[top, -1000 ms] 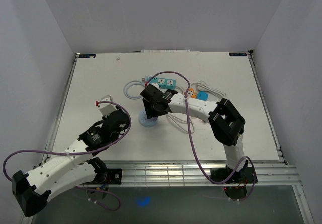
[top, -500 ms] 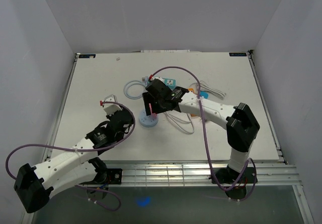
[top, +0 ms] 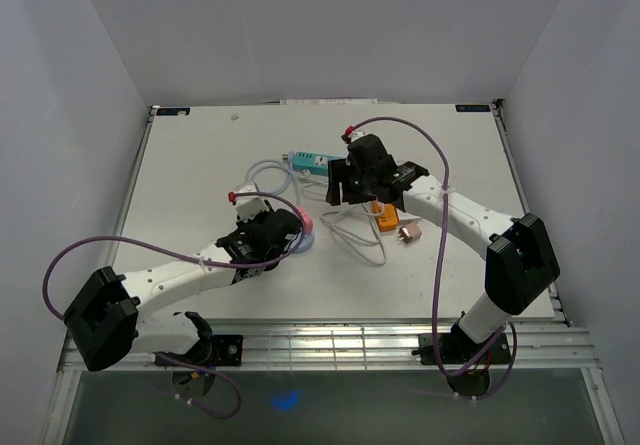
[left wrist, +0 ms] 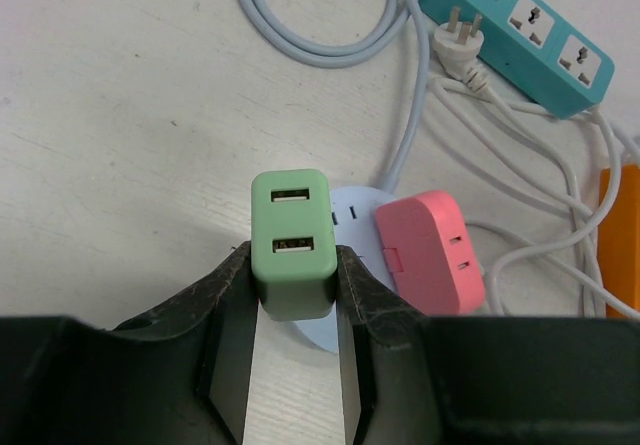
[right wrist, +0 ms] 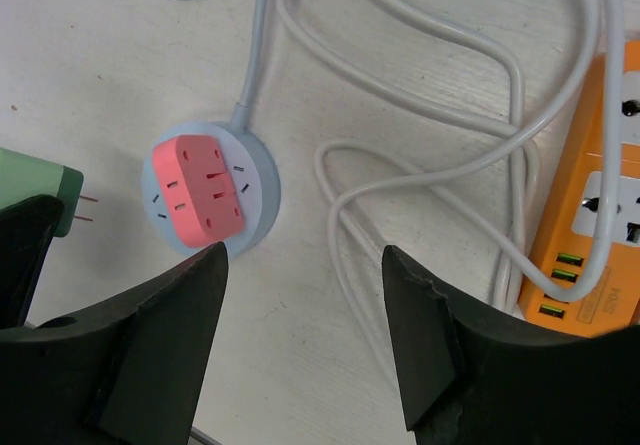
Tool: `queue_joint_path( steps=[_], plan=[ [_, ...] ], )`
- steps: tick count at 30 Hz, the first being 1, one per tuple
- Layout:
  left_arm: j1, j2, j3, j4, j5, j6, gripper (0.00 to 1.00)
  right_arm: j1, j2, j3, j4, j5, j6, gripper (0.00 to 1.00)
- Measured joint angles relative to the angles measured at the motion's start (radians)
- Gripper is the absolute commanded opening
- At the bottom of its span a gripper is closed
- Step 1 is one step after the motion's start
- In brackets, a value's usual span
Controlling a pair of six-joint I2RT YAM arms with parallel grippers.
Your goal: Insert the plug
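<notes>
My left gripper is shut on a green USB charger plug. It holds the plug just left of a round light-blue socket hub that carries a pink adapter. In the right wrist view the hub and the pink adapter lie flat, and the green plug shows its two prongs pointing toward the hub. In the top view the left gripper is beside the pink adapter. My right gripper is open and empty above the white cables.
A teal power strip lies at the back, with a loose white three-pin plug beside it. An orange power strip and a small plug lie to the right. White cables loop between the strips and the hub.
My right gripper has let go of the pink adapter on the hub and pulled back to the right. My left gripper has moved right to the hub with the green plug.
</notes>
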Motion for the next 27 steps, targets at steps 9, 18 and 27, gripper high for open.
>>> queue_joint_path(
  steps=[9, 18, 27],
  plan=[
    [-0.124, 0.13, 0.036, -0.011, -0.165, -0.052, 0.0, -0.109, -0.02, -0.144, 0.115, -0.131, -0.037, 0.67],
    [-0.201, 0.233, 0.088, -0.027, -0.333, -0.067, 0.0, -0.18, -0.053, -0.24, 0.21, -0.212, -0.072, 0.67],
    [-0.212, 0.344, 0.126, -0.108, -0.415, -0.172, 0.0, -0.211, -0.097, -0.32, 0.315, -0.275, -0.074, 0.66]
  ],
)
